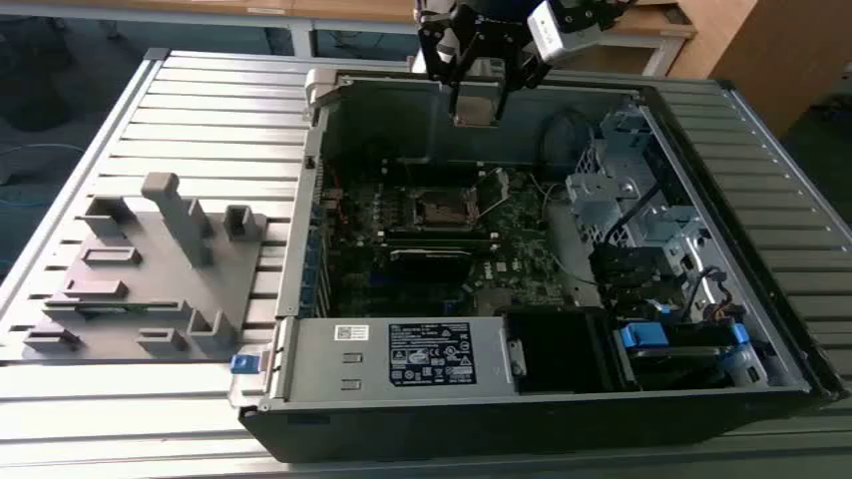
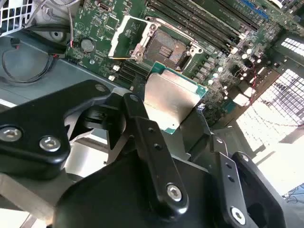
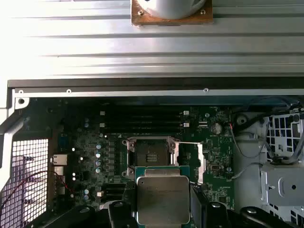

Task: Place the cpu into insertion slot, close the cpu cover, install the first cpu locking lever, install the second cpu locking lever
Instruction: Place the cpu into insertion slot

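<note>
The fingers (image 2: 137, 108) clamp the cpu (image 2: 173, 97) by its edges, in the air and apart from the open insertion slot (image 2: 166, 47); set down tilted or off-square, it would likely bend that slot's contacts.

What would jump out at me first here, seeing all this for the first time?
Probably the open computer case lying on the slatted metal table, its green circuit board exposed. Above the case's far wall hangs the black gripper. In the first wrist view it holds the cpu, a silvery square, with the empty insertion slot on the board beyond.
</note>
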`<state>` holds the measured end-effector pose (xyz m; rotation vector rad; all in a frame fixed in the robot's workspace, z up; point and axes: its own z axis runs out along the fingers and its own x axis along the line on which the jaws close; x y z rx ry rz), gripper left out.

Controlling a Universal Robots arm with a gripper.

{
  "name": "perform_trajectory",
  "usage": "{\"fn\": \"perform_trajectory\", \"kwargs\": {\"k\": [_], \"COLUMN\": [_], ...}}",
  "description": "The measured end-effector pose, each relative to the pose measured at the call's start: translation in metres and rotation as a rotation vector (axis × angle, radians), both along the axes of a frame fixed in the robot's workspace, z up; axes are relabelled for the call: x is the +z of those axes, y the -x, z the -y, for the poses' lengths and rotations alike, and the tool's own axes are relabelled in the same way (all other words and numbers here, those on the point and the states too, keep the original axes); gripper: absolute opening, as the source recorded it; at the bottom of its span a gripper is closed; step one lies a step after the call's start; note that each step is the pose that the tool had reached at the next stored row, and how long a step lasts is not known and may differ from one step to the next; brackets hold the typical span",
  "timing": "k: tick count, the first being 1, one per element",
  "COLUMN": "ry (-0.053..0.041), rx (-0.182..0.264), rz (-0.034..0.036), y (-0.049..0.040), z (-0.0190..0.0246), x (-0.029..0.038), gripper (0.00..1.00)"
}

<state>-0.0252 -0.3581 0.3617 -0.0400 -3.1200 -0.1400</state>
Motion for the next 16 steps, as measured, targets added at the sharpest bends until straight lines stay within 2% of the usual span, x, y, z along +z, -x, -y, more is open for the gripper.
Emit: {"fn": "perform_trajectory", "kwargs": {"k": [16], "ry": [0.0], "rx": [0.0], "rz": [0.0], "y": [0.0], "z": [0.0], "x": [-0.0031], "gripper": [0.54]}}
